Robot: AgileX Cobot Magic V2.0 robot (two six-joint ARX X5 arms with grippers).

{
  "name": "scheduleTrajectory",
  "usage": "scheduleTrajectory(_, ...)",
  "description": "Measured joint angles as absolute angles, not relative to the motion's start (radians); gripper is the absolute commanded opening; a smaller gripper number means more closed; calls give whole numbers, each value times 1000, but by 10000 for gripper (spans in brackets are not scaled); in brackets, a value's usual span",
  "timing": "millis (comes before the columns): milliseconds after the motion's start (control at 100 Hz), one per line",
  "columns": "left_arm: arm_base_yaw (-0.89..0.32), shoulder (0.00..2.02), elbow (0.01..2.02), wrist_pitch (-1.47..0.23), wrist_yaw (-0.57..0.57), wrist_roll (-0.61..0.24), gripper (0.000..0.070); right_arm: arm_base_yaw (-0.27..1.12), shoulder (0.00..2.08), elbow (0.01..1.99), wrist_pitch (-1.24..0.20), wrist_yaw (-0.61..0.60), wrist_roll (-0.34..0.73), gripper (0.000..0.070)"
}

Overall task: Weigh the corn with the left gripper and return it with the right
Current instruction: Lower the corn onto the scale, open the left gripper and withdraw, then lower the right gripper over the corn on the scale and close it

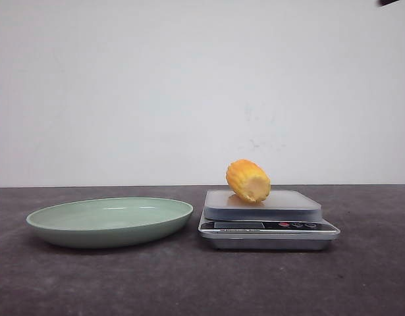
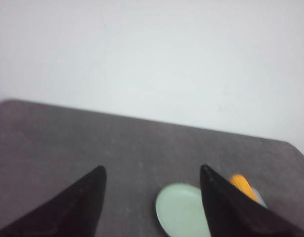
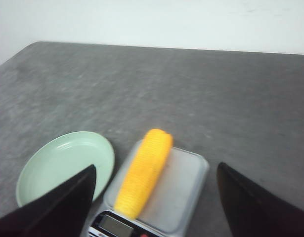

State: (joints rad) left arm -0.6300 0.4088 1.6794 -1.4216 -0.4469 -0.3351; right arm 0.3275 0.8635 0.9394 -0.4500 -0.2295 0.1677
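We see the corn [image 1: 248,180] lying on the kitchen scale [image 1: 268,227], beside the green plate [image 1: 110,222] on the bench [image 1: 202,283]. Our left pincer [image 2: 152,197] and right pincer [image 3: 154,195] hover above, both spread wide and empty.

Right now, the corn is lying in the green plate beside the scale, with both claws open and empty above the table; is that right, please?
Not quite: the corn lies on the scale, not in the green plate, which holds nothing. The front view and right wrist view both show this. The rest stands: the left claw and right claw are open and empty above the table.
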Motion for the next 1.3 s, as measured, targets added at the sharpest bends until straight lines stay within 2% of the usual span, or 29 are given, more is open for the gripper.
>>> scheduleTrajectory(190,-520,323,1505,-1422,-361,-355,342,435,987,939,-348,-161,189,485)
scheduleTrajectory(390,-461,308,1380,-1422,-280,-359,344,536,1180,940,-218,-84,198,485)
scheduleTrajectory(510,-446,308,1349,-1422,-271,-359,343,561,1311,942,-173,-54,218,485)
scheduleTrajectory(850,-445,306,1315,-1422,-270,-359,344,559,1617,1142,-245,-31,263,485)
scheduleTrajectory(1070,-445,306,1315,-1422,-269,-359,344,556,1694,1250,-310,4,264,479)
scheduleTrajectory(1300,-445,306,1315,-1422,-270,-359,344,546,1740,1256,-389,4,266,480)
